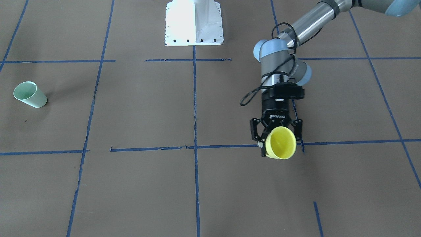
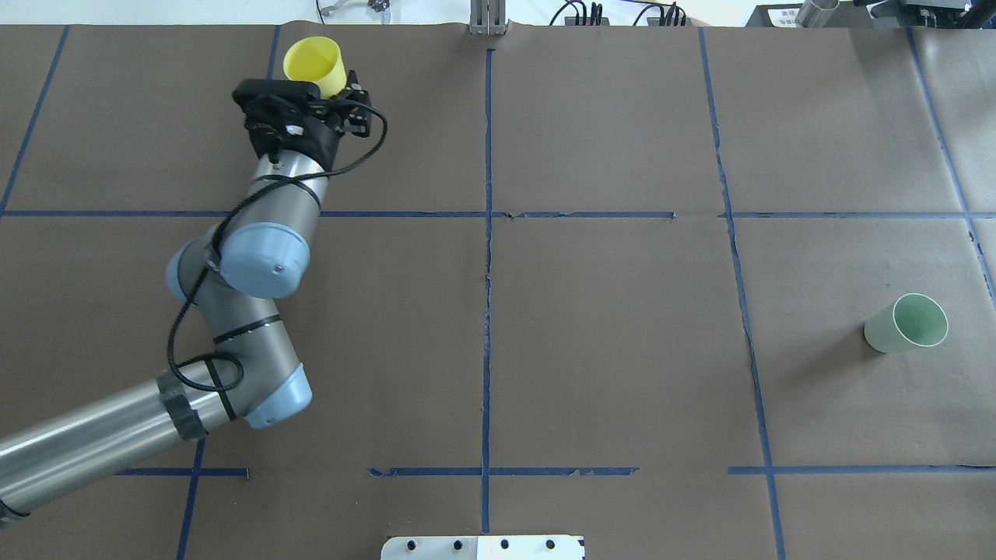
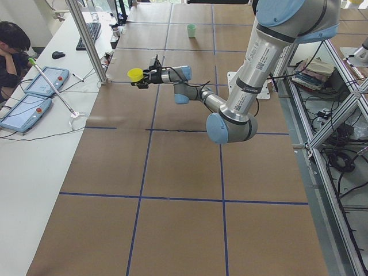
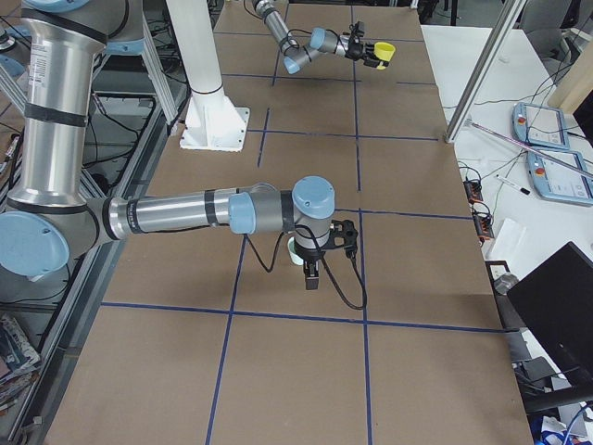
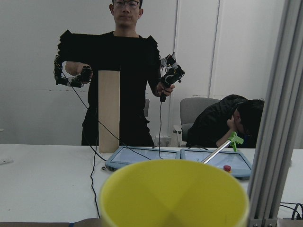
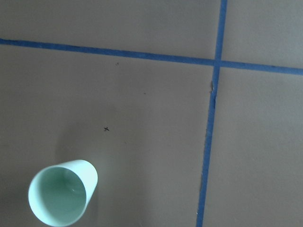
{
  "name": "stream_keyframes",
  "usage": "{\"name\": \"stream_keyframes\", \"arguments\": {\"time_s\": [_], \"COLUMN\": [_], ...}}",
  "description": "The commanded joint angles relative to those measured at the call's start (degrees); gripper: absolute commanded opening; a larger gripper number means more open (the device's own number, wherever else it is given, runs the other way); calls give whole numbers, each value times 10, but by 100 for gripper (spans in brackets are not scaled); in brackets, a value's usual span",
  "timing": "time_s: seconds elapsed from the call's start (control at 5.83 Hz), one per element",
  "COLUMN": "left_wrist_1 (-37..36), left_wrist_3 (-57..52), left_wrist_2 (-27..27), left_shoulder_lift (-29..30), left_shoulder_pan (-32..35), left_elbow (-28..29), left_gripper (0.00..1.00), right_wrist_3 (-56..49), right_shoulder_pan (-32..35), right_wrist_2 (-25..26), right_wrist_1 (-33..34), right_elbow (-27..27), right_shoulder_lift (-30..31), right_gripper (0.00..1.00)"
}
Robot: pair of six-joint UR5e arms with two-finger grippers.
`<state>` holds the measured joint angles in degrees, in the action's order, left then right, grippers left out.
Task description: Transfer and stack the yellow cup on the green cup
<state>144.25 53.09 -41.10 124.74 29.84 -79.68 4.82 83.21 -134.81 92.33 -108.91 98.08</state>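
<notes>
Left hand (image 1: 279, 139) squeezes yellow cup (image 2: 315, 64) by side, up off tabletop (image 1: 148, 108), far left. Green cup (image 1: 30, 94) stands right. Right hand (image 4: 320, 260): open, empty, above green cup. Cup light, thin, slippery; pinch gently.

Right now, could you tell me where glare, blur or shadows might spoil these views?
Front-facing view: the white base plate is largely blown out by glare. Left wrist view: the yellow cup sits close and soft, the room behind sharper. Overhead view: the green cup throws a faint shadow towards the view's left.
</notes>
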Motion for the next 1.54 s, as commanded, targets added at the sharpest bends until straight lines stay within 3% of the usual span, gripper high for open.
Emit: {"name": "stream_keyframes", "arguments": {"time_s": [0.0,0.17,0.34,0.51,0.69,1.03,1.2,1.37], "left_wrist_1": [-93,-98,-120,-149,-153,-154,-154,-154], "left_wrist_3": [5,12,25,69,71,70,69,68], "left_wrist_2": [85,133,145,145,145,144,144,144], "left_shoulder_lift": [61,90,107,115,122,121,122,121], "left_shoulder_pan": [-85,-114,-123,-124,-126,-134,-138,-141], "left_elbow": [-3,0,0,1,3,10,10,10], "left_gripper": [33,33,33,33,33,33,34,34], "right_wrist_3": [84,122,219,317,352,357,405,440], "right_shoulder_pan": [-46,-67,-89,-124,-175,-219,-247,-273], "right_wrist_2": [-2,-7,-42,-41,-40,-7,8,16], "right_wrist_1": [5,6,1,6,26,206,219,219], "right_elbow": [-2,-7,-8,-13,-10,-1,25,102], "right_shoulder_lift": [-78,-124,-161,-224,-271,-424,-475,-562], "right_gripper": [99,90,100,100,100,100,100,100]}}
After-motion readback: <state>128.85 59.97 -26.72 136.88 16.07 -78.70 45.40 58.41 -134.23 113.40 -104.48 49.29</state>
